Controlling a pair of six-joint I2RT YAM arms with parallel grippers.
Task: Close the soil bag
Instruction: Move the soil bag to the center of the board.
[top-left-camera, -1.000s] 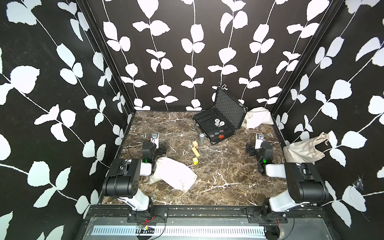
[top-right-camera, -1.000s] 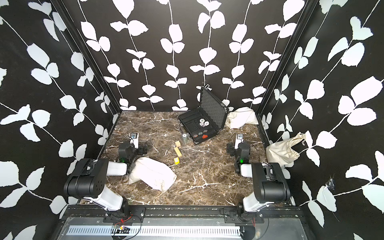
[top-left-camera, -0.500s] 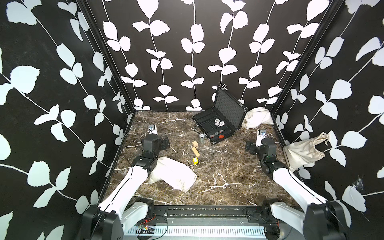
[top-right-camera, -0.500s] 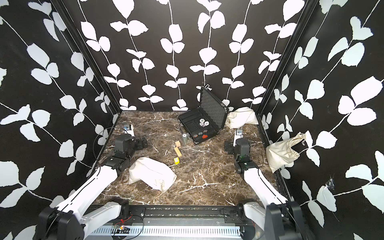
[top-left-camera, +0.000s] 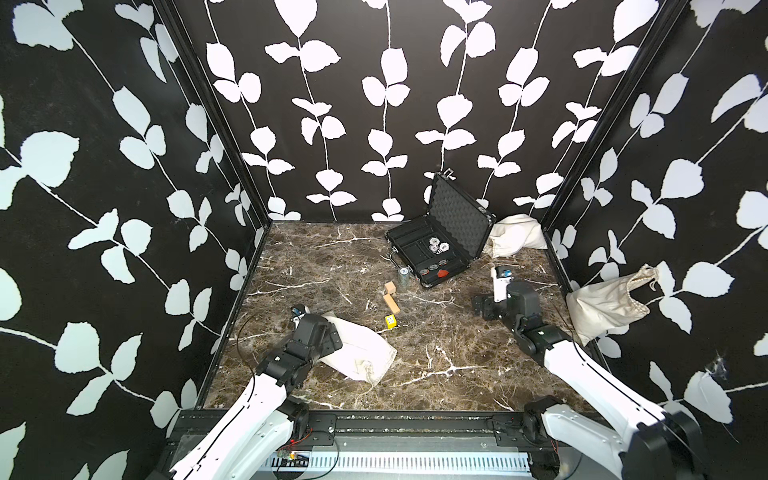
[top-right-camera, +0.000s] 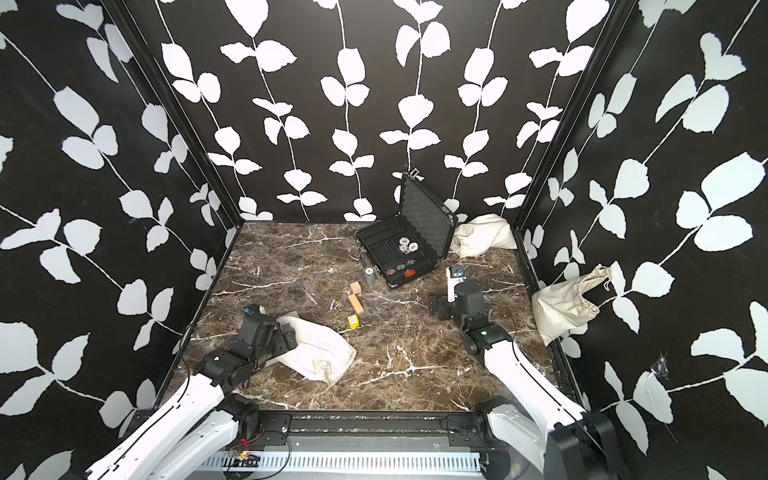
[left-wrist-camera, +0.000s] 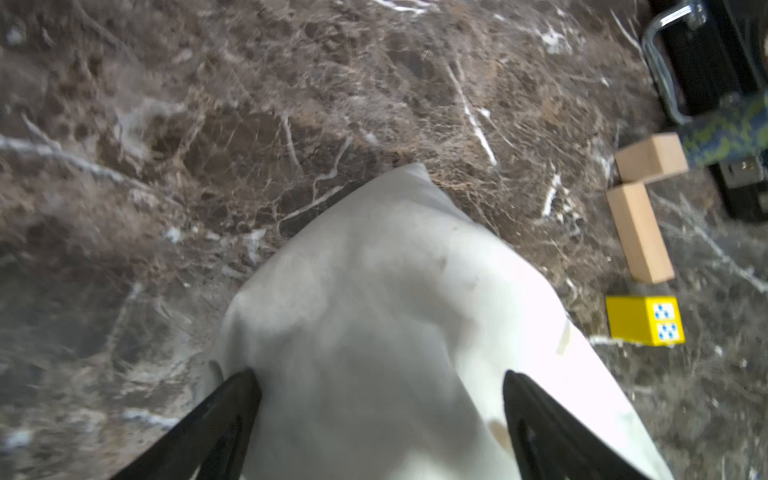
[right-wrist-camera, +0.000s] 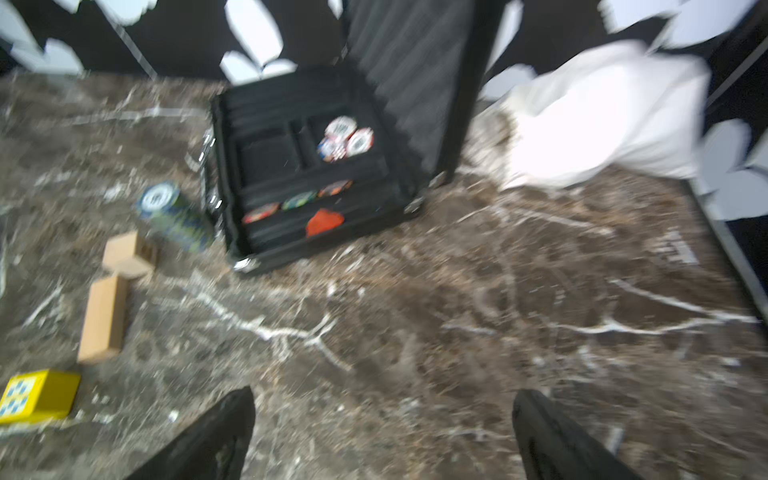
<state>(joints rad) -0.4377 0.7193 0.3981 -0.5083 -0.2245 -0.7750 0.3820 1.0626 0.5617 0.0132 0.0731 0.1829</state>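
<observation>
Soft white cloth soil bag lay slumped & wrinkled on the brown veined-marble tabletop, near-left side, its crumpled end toward the front. L gripper was spread wide, 2 black tapered jaws either side of the bag's smooth rounded bulge; contact w/ cloth unclear. R gripper hung released over bare marble, well apart from the bag.
</observation>
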